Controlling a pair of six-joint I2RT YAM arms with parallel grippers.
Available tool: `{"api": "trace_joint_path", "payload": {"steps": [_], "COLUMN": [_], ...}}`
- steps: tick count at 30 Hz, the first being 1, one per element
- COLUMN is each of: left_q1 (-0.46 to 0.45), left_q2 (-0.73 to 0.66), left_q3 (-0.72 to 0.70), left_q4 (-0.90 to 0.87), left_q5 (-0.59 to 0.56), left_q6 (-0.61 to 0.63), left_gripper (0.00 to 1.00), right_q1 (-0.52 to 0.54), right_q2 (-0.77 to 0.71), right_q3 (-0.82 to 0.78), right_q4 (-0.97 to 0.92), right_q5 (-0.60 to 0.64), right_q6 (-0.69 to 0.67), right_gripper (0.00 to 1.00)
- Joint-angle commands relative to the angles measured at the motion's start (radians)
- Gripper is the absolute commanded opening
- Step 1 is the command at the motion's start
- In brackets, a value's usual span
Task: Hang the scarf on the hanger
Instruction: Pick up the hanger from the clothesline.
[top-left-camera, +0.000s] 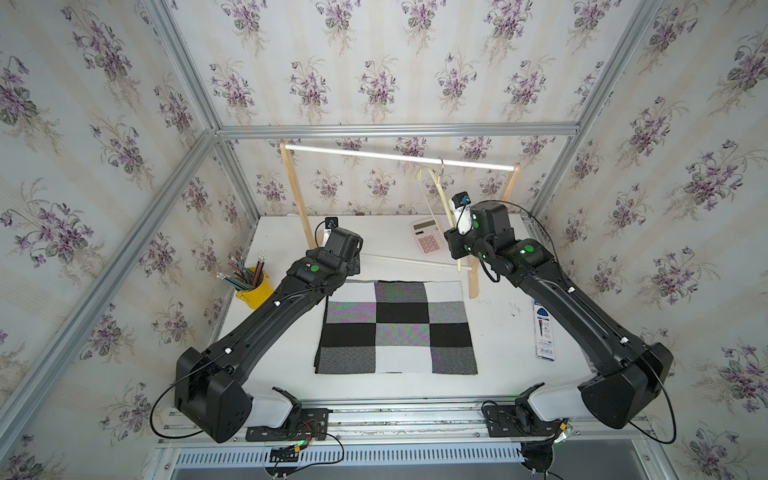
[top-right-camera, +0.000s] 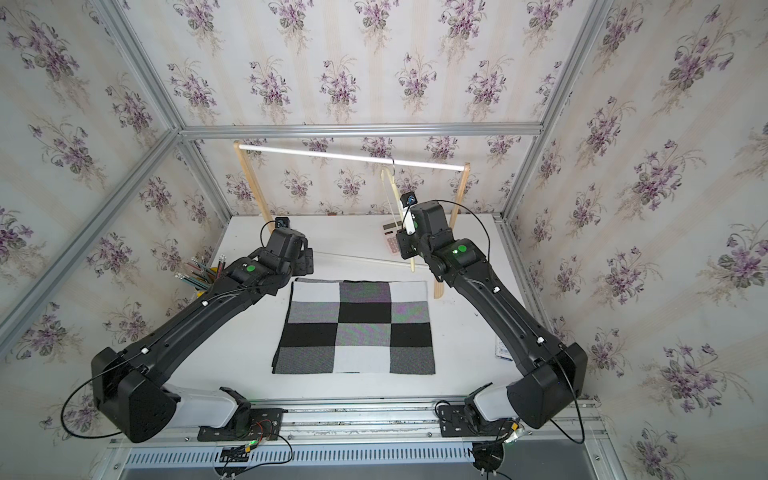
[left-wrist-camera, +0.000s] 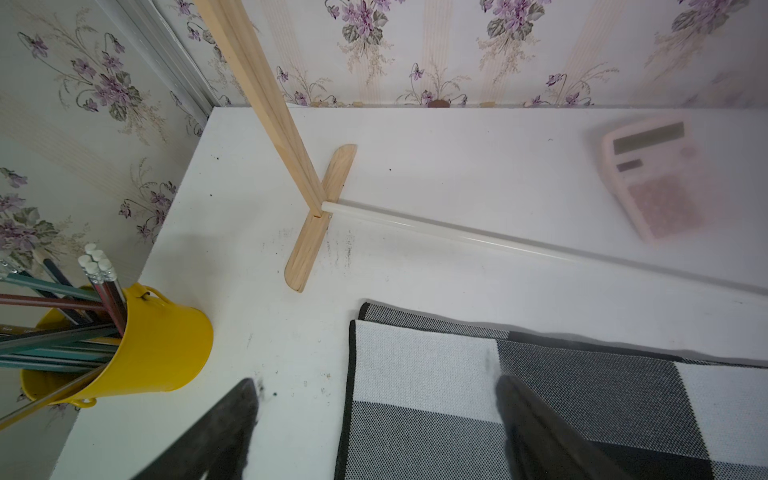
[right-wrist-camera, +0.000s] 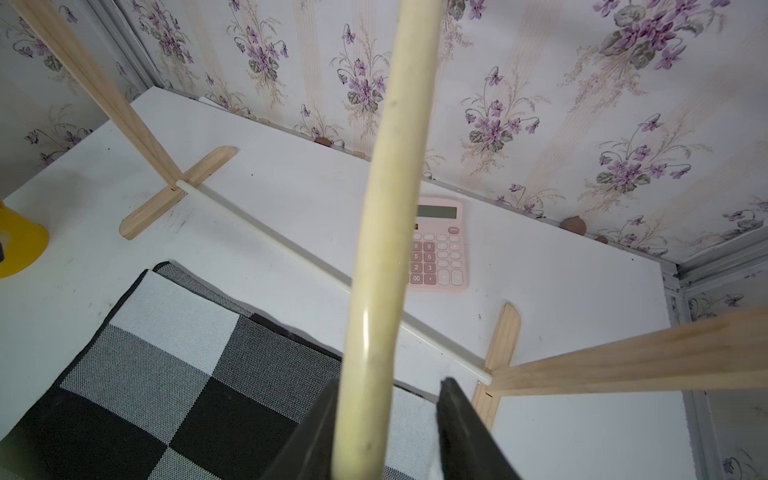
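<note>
Scarf (top-left-camera: 399, 328) lies folded flat on the tabletop (top-left-camera: 507, 332), not yet lifted, the left fingers (left-wrist-camera: 232, 428) spread wide and empty above its far left corner. Beyond it the right fingers (right-wrist-camera: 465, 428) straddle one arm of the hanger (right-wrist-camera: 390, 208), which hangs by its hook from the rack's white rod (top-left-camera: 374, 154); whether they truly pinch it I cannot tell. Done well, I judge, this step needs that arm gripped firmly and steadied, so the hanger neither swings nor slips off the rod.
</note>
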Motion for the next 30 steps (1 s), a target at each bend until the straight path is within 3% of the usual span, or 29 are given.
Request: {"api": "trace_joint_path", "payload": {"steps": [1, 7, 11, 16, 18, 30], "left_q1": [0.001, 0.001, 0.001, 0.001, 0.001, 0.001], "left_q2": [0.008, 0.02, 0.02, 0.019, 0.02, 0.014], "left_q3": [0.012, 0.021, 0.023, 0.023, 0.021, 0.02], "left_q4": [-0.004, -0.008, -0.009, -0.01, -0.013, -0.016], "left_q5": [-0.013, -0.012, -0.012, -0.014, -0.014, -0.013], "left_q6": [0.006, 0.007, 0.006, 0.006, 0.004, -0.003], "left_gripper": [0.91, 0.91, 0.9, 0.9, 0.9, 0.9], "right_q1": [0.002, 0.003, 0.043, 0.05, 0.052, 0.087], "right_q2": [-0.004, -0.003, -0.001, 0.002, 0.002, -0.025], "right_q3": [0.013, 0.013, 0.012, 0.012, 0.011, 0.009], "right_q4": [0.018, 0.019, 0.018, 0.017, 0.018, 0.117], "right_q5": [0.016, 0.026, 0.029, 0.028, 0.027, 0.027], "right_q6": [0.005, 0.007, 0.005, 0.003, 0.002, 0.017], "right_gripper": [0.41, 0.4, 0.32, 0.12, 0.0, 0.0]}}
